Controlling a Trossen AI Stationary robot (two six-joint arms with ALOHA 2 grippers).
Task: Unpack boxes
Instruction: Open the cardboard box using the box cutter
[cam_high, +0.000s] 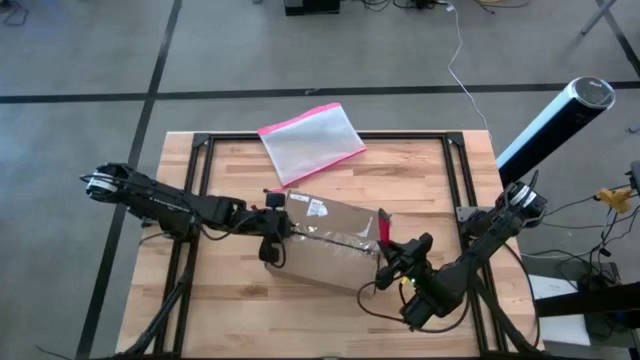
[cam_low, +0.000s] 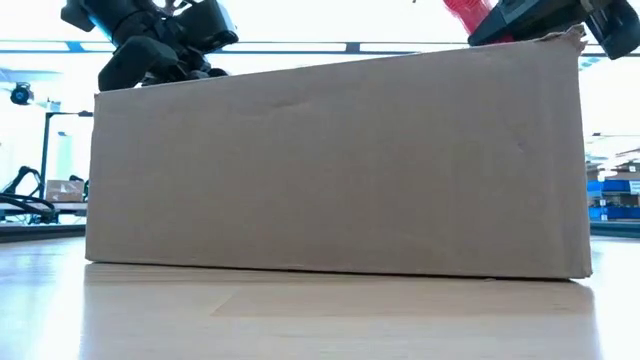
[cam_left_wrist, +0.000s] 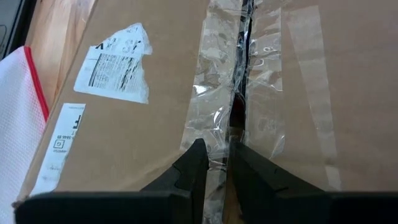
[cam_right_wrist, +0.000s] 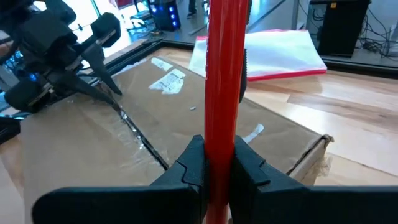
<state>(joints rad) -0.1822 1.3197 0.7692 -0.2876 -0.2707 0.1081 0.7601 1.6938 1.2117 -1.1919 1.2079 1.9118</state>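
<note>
Left wrist view: box (cam_left_wrist: 155, 93) seam seemingly between jaws.

Overhead looks down at an angle; low sits level, close against my cardboard box (cam_low: 335, 165); both wrists share its taped seam (cam_left_wrist: 233, 93).

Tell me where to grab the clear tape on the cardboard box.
Grip the crinkled, lifted tape along the centre seam of the box, coming down from above at the left gripper's end. It stands proud there; elsewhere it lies flat against the cardboard.

Label print (cam_left_wrist: 117, 65) on the box (cam_left_wrist: 143, 112) too small to read (pouch (cam_left_wrist: 18, 124) edge-cropped).
</note>
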